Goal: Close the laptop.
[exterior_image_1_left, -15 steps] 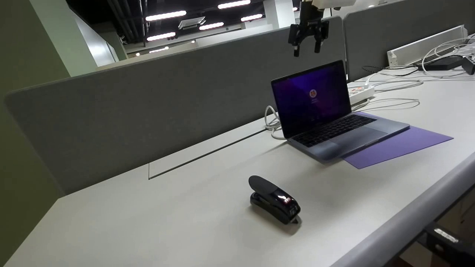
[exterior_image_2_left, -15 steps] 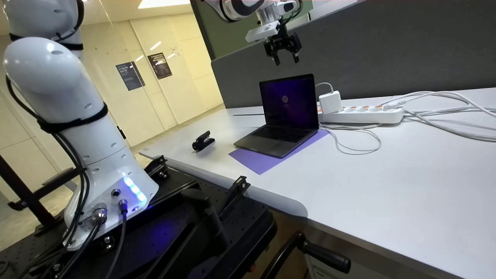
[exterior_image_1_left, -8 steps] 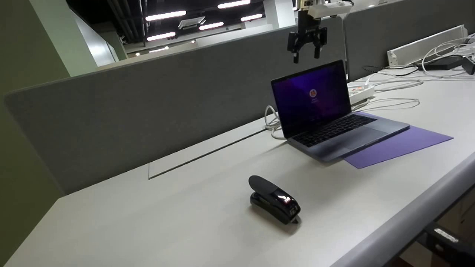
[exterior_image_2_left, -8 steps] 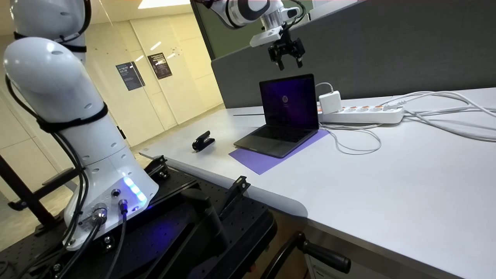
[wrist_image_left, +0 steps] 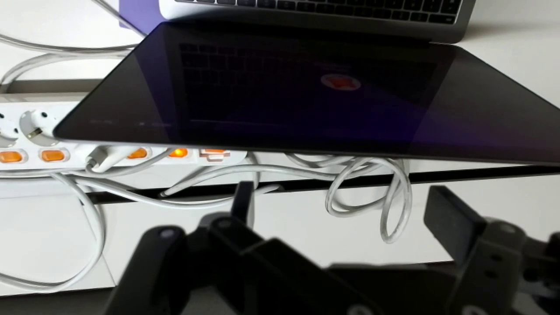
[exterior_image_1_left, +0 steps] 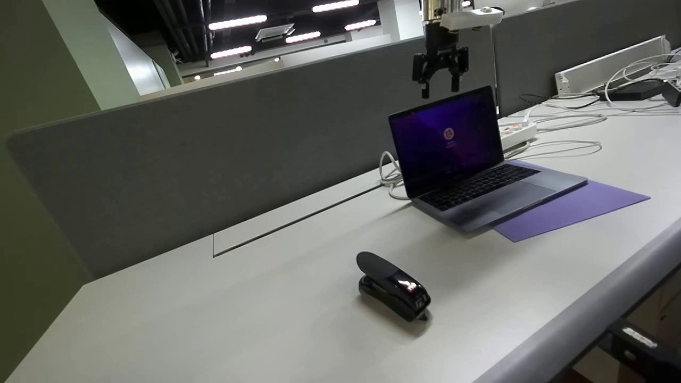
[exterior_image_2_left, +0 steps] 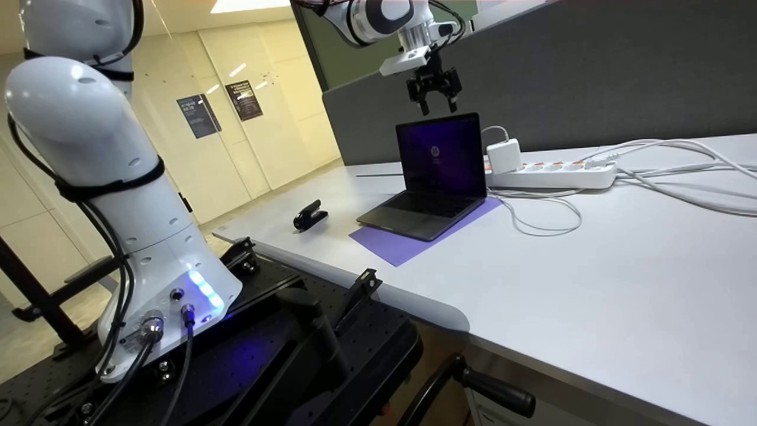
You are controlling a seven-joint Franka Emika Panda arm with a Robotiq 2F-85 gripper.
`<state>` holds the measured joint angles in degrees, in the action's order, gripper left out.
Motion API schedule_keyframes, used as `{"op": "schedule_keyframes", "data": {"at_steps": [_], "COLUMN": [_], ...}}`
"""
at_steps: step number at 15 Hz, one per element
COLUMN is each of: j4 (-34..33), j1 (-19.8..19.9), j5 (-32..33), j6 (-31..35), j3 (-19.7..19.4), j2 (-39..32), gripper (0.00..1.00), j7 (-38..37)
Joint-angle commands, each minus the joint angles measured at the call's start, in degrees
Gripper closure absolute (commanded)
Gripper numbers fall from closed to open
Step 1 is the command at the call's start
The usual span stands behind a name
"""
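Observation:
The silver-grey laptop stands open in both exterior views, its dark purple screen [exterior_image_1_left: 448, 141] raised and its dark keyboard [exterior_image_1_left: 481, 186] facing up. The laptop's lid [exterior_image_2_left: 442, 157] leans back a little. In the wrist view the screen [wrist_image_left: 280, 105] spans the upper part, with its top edge nearest the gripper. My gripper [exterior_image_1_left: 440, 89] is open and empty, fingers pointing down, just above the lid's top edge and seemingly behind it. It also shows in an exterior view [exterior_image_2_left: 439, 108]. In the wrist view the gripper [wrist_image_left: 340, 197] has its fingers wide apart, beyond the lid's edge and not touching it.
A purple sheet [exterior_image_1_left: 580, 207] lies under the laptop. A black stapler-like object [exterior_image_1_left: 393, 287] lies on the desk. A white power strip [exterior_image_2_left: 553, 176] with an adapter [exterior_image_2_left: 504, 156] and cables stands beside the laptop. A grey partition [exterior_image_1_left: 266, 154] runs behind it.
My gripper has moved down towards the lid's top edge, with a small sideways shift. It stays open. The laptop and the stapler-like object have not moved.

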<state>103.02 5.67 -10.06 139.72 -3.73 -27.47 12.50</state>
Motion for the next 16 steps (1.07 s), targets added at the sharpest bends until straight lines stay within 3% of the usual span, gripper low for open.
{"op": "schedule_keyframes", "data": {"at_steps": [1, 9, 16], "j4": [0.30, 1.03, 5.91], "j1": [0.90, 1.17, 0.36], "j5": [1.69, 2.19, 2.81], "j6": [0.58, 5.26, 5.37], "j3": [1.35, 3.19, 3.92], "j2": [-0.15, -2.19, 1.02], "gripper": [0.00, 0.00, 0.00], "j7": [-0.33, 1.27, 0.96]}}
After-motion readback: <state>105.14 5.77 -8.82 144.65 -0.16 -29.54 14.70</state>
